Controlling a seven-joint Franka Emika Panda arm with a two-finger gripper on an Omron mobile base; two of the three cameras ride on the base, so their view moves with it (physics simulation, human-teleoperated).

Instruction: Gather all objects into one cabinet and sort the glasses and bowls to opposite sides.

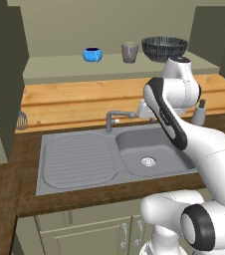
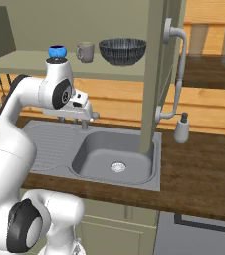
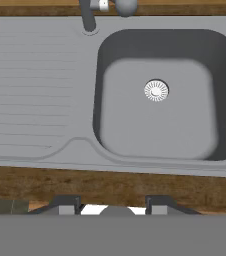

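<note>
Overhead, my hand view looks straight down on the grey sink (image 3: 45, 100): ribbed draining board to the left, basin with its round drain (image 3: 156, 90) to the right, and the foot of the tap (image 3: 88, 20) at the far rim. My gripper (image 3: 113, 209) shows there as two dark finger tips (image 3: 67, 205) standing apart with nothing between them; they hang above the near wooden counter edge (image 3: 110, 182), touching nothing.

From the left base view I see what the hand view cannot: the pale green shelf (image 1: 59, 69) of the cabinet behind the counter, carrying a small blue bowl (image 1: 92, 54) on the left, a grey glass (image 1: 130, 52) in the middle and a wide dark ribbed bowl (image 1: 165, 48) on the right, each apart from its neighbour. In this view the arm's own elbow hides all but one dark tip of the fingers.

From the right base view I see the same three items in the same order: blue bowl (image 2: 57, 51), glass (image 2: 85, 51), dark bowl (image 2: 122, 51). This view alone shows the open cabinet door (image 2: 154, 74) edge-on with its long curved grey handle (image 2: 176, 69); it also shows the gripper (image 2: 84, 118) over the sink's far rim. A white soap bottle (image 2: 180, 128) stands on the counter right of the sink; the left base view shows it too (image 1: 199, 112).
</note>
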